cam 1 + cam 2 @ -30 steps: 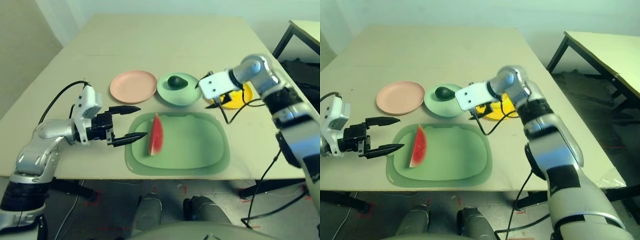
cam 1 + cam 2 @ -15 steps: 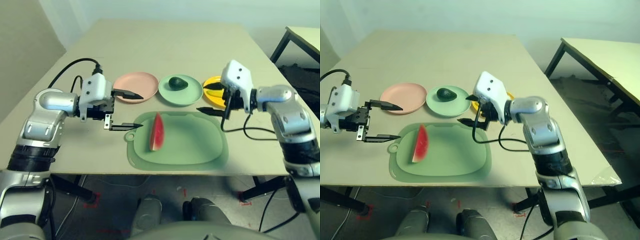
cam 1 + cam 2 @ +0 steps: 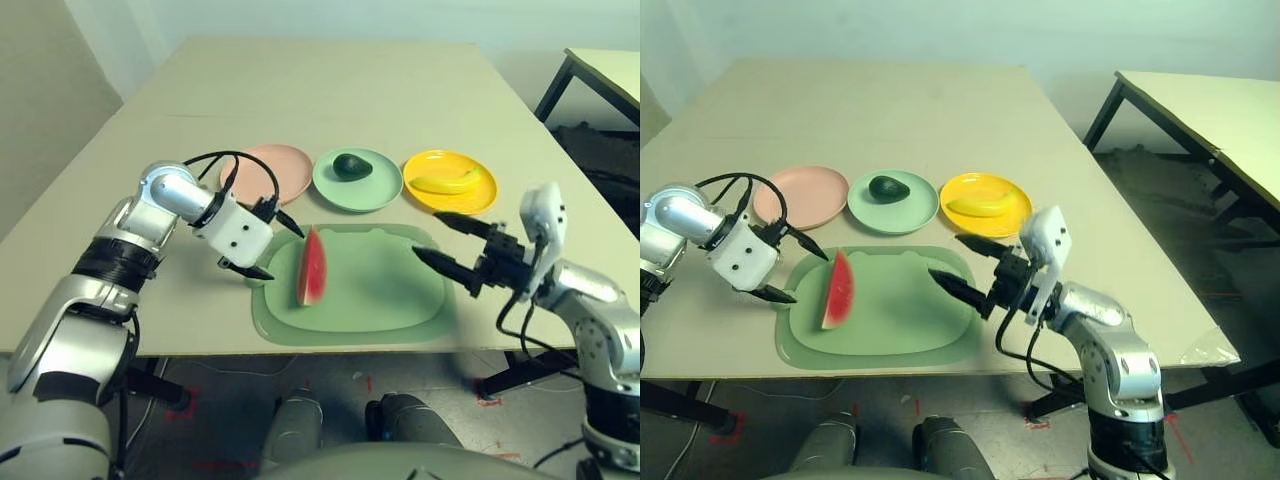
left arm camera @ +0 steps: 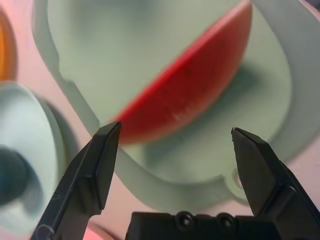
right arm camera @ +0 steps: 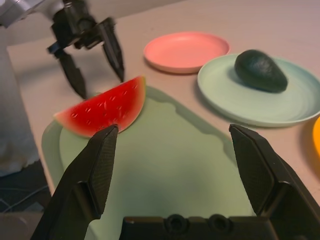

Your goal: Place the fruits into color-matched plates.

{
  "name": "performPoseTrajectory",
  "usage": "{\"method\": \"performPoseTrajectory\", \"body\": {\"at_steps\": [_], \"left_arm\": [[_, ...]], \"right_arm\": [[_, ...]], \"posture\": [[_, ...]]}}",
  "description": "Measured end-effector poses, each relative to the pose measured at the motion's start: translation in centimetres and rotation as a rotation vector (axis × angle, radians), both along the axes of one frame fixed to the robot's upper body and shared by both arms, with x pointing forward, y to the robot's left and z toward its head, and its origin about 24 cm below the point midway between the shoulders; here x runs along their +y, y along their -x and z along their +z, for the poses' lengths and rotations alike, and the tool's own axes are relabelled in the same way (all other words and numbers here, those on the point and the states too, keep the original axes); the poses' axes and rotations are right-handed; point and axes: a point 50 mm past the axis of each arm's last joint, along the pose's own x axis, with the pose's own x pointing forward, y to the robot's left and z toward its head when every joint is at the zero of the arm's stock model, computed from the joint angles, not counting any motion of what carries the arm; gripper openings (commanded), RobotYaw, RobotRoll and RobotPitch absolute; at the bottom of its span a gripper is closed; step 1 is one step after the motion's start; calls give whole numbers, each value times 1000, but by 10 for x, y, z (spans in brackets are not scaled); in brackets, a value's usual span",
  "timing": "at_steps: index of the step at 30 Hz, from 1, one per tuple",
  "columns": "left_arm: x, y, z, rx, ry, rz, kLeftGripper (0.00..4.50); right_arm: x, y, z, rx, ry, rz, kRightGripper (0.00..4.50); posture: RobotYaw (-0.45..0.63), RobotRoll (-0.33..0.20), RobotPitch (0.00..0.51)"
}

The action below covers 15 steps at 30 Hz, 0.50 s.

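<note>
The red watermelon wedge (image 3: 311,268) stands on its rind at the left of the pale green tray (image 3: 380,295). My left gripper (image 3: 283,253) is open just left of the wedge, its fingers pointing at the wedge and not touching it. My right gripper (image 3: 430,234) is open above the tray's right side and holds nothing. The dark avocado (image 3: 351,165) lies on the mint green plate (image 3: 385,192). On the yellow plate (image 3: 440,162) lies the banana (image 3: 447,183). The pink plate (image 3: 290,165) holds no fruit.
The three plates stand in a row behind the tray. A black cable (image 3: 235,165) from my left wrist loops over the pink plate's near edge. A second table (image 3: 600,70) stands off to the right. The far half of the table is bare.
My left gripper has swung in from the left and now points at the wedge. My right arm has pulled back from the yellow plate to the tray's right side, uncovering the banana.
</note>
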Motion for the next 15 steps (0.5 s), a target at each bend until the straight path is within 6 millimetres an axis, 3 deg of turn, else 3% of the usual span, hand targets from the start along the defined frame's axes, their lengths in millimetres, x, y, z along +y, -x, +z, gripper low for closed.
{"method": "performPoseTrajectory", "body": {"at_steps": [10,15], "left_arm": [[-9,-2,-1,-13,-19,-60,4500],[-11,-3,-13,10,-64,-68,4500]], "right_arm": [[7,7,-10,25,14,33,4470],[5,7,-12,15,20,29,4470]], "posture": [[41,0,43],[42,0,42]]}}
